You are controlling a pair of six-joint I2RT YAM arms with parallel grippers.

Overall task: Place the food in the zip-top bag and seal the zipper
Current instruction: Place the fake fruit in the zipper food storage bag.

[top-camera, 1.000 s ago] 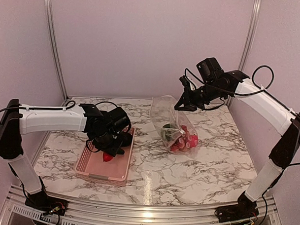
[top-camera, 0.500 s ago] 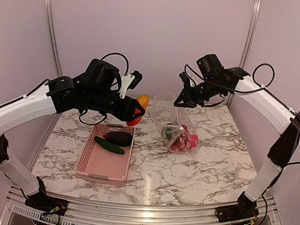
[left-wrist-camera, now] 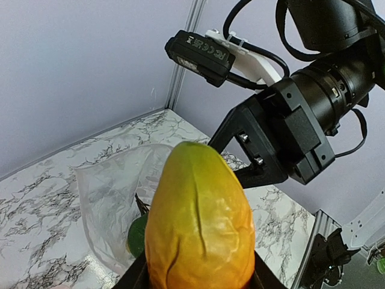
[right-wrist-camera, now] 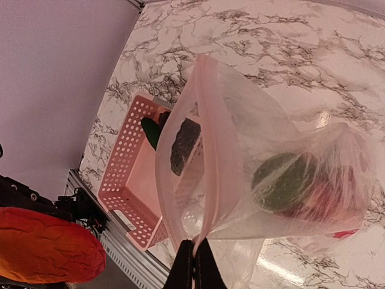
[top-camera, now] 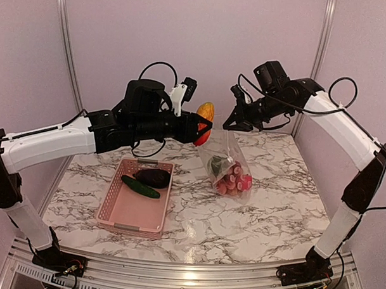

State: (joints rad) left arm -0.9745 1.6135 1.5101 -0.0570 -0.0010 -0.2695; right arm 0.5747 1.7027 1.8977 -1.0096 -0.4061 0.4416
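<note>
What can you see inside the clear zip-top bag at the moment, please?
Inside the zip-top bag lie a dark green piece and several red pieces, bunched at the bottom. The crinkled plastic and their overlap hide how many there are and anything beneath them.

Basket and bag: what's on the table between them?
Nothing. In the top view, only bare marble table shows between the pink basket and the clear bag.

Yellow-red fruit [top-camera: 206, 111] held beside zip-top bag [top-camera: 230, 170]
left gripper [top-camera: 199, 126] clasps it; right gripper [top-camera: 231, 126] pinches the bag's top; eggplant [top-camera: 153, 177], cucumber [top-camera: 139, 187] in basket [top-camera: 130, 221]
</note>
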